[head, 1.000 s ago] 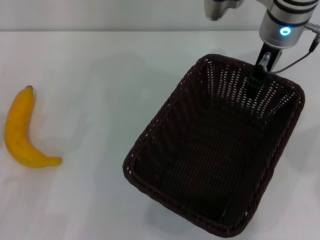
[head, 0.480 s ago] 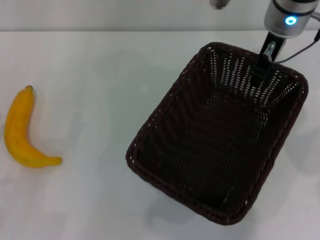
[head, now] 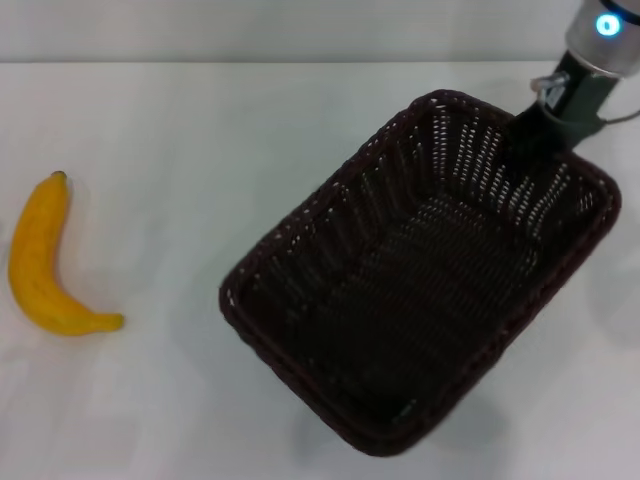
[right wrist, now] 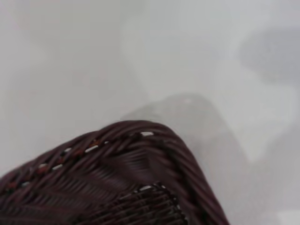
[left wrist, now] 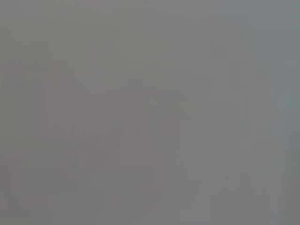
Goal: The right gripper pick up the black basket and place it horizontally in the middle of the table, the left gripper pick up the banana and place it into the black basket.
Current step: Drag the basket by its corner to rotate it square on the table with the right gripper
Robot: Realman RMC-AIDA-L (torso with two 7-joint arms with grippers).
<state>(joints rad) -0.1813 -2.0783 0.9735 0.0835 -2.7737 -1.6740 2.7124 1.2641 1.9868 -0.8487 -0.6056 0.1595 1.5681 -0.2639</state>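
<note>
The black basket (head: 420,270) hangs tilted above the white table (head: 200,150) at the right. It sits diagonally, its near corner swung toward the middle. My right gripper (head: 545,125) is shut on the basket's far right rim. The right wrist view shows a rounded corner of the basket (right wrist: 117,159) above the table. The yellow banana (head: 40,260) lies on the table at the far left, apart from the basket. My left gripper is out of view; the left wrist view is blank grey.
The basket casts a shadow on the table beneath it (head: 300,420). A pale wall (head: 250,30) runs along the table's far edge.
My right gripper has risen a little and turned with the basket. The basket has risen and turned, its near end swinging left. The banana has not moved.
</note>
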